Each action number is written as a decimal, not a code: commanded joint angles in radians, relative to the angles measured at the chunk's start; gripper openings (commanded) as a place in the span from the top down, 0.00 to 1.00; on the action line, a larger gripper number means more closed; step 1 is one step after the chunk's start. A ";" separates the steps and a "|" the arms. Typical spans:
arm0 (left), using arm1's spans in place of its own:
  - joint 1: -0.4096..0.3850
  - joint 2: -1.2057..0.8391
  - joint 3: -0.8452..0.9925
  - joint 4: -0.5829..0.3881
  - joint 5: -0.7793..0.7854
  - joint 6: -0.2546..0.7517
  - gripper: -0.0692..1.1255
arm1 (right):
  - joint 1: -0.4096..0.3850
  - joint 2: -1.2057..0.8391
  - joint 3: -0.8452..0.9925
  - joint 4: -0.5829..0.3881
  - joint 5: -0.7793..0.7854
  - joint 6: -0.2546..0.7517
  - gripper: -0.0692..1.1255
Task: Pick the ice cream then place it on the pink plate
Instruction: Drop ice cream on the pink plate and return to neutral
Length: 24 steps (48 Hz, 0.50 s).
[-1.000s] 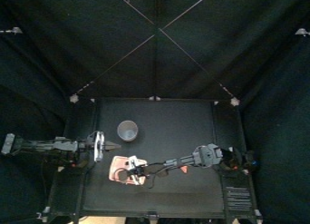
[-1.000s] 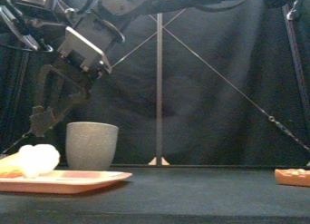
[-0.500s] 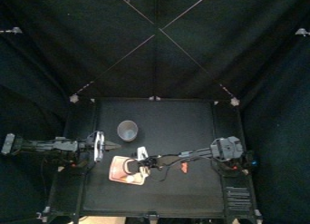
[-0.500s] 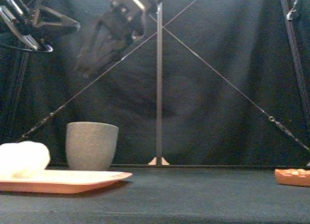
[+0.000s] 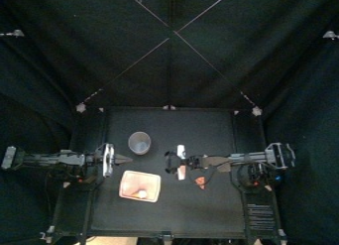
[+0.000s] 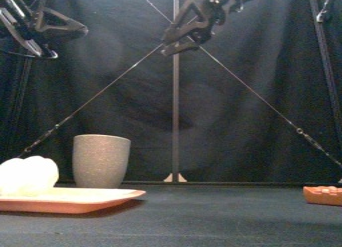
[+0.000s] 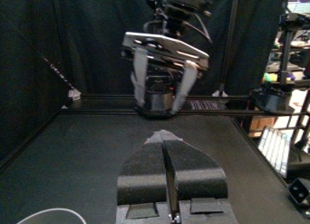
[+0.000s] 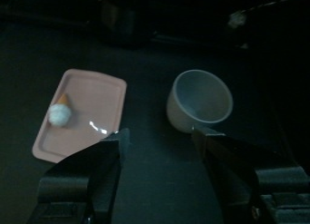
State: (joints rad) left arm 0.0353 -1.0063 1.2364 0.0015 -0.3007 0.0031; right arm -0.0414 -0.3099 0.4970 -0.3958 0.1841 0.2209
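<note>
At 6 o'clock on the flat pink tray [image 5: 149, 181] lies a cream-white toy ice cream [image 5: 131, 190]. The right arm's jaws gape wide and empty at the tray's 1 o'clock; the left arm's jaws are pressed together.

Ice cream [image 6: 30, 175] on plate [image 6: 96, 198], cup [image 6: 102, 159] apparently behind

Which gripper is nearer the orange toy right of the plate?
Right. The right gripper hangs raised close by the orange toy; the left gripper is far off, past the pink plate.
</note>
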 commanded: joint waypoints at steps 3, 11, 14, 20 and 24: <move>0.005 0.002 -0.011 0.002 -0.005 0.002 0.96 | -0.025 -0.253 0.164 0.023 -0.190 0.002 0.17; 0.005 0.002 -0.008 0.002 -0.006 0.002 0.96 | -0.029 -0.483 0.330 0.092 -0.314 0.000 0.17; 0.006 0.000 -0.008 0.002 -0.005 0.002 0.96 | -0.023 -0.549 0.374 0.114 -0.314 0.000 0.17; 0.009 0.002 -0.008 0.002 -0.006 0.002 0.96 | -0.015 -0.643 0.442 0.153 -0.314 0.000 0.17; 0.009 0.002 -0.006 0.002 -0.006 0.002 0.96 | -0.003 -0.686 0.482 0.172 -0.314 0.000 0.17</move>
State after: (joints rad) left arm 0.0414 -1.0078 1.2425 0.0015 -0.3007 0.0031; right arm -0.0552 -0.9695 0.9618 -0.2378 -0.1212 0.2209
